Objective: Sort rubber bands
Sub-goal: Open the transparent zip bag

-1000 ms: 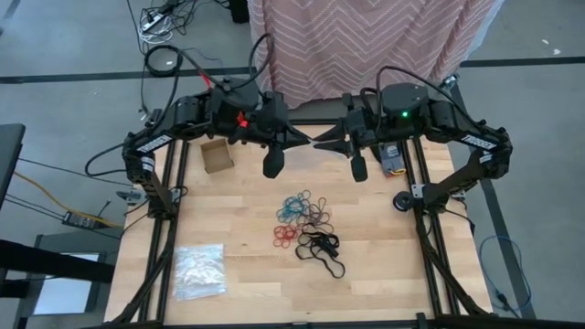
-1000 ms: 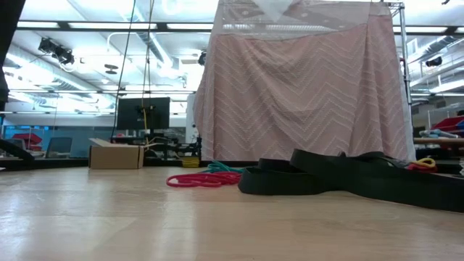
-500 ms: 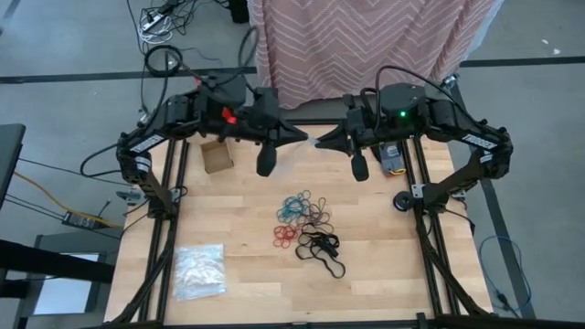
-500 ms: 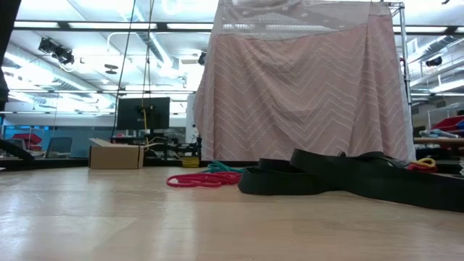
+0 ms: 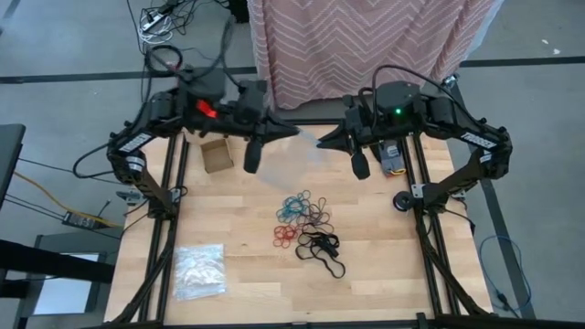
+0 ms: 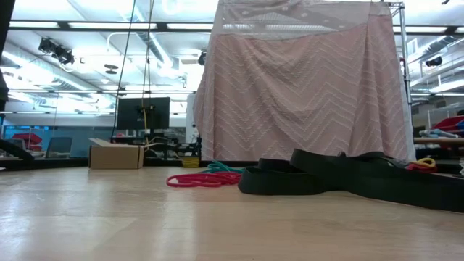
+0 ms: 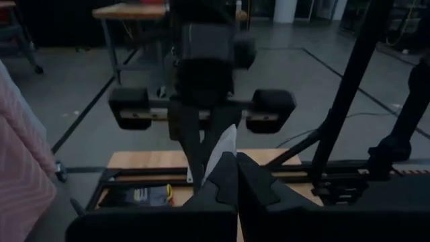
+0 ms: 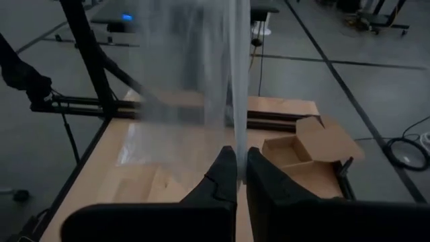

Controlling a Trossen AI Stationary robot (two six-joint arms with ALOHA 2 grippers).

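The rubber bands (image 5: 306,221) lie in a loose heap at the table's middle: teal, red, tan and black loops. In the low view the red bands (image 6: 203,180) and black bands (image 6: 326,181) rest flat on the wood. Above the table's far part a clear plastic bag (image 5: 300,148) hangs between my two grippers. My left gripper (image 5: 291,130) points toward the table's right and my right gripper (image 5: 320,142) toward its left, each shut on the bag. My left gripper pinches a thin pale edge of the bag (image 7: 226,142) between its two fingers, coming nearly level from the table's left. The bag is lifted clear of the table. My right gripper pinches the bag's opposite edge (image 8: 236,142) between its two fingers, slanting slightly down from the table's right. The clear film (image 8: 195,81) spreads out ahead of the fingers, clear of the table.
An open cardboard box (image 5: 218,155) stands at the far left of the table. A flat pack of clear bags (image 5: 199,271) lies at the near left. A pink zigzag cloth (image 5: 366,46) hangs beyond the far edge. A small black-and-orange device (image 5: 393,157) sits at the far right.
My left gripper has moved toward the table's far left corner and risen a little, still shut on the bag. The bag has been drawn out wider between the two grippers. The rubber bands have stayed where they were.
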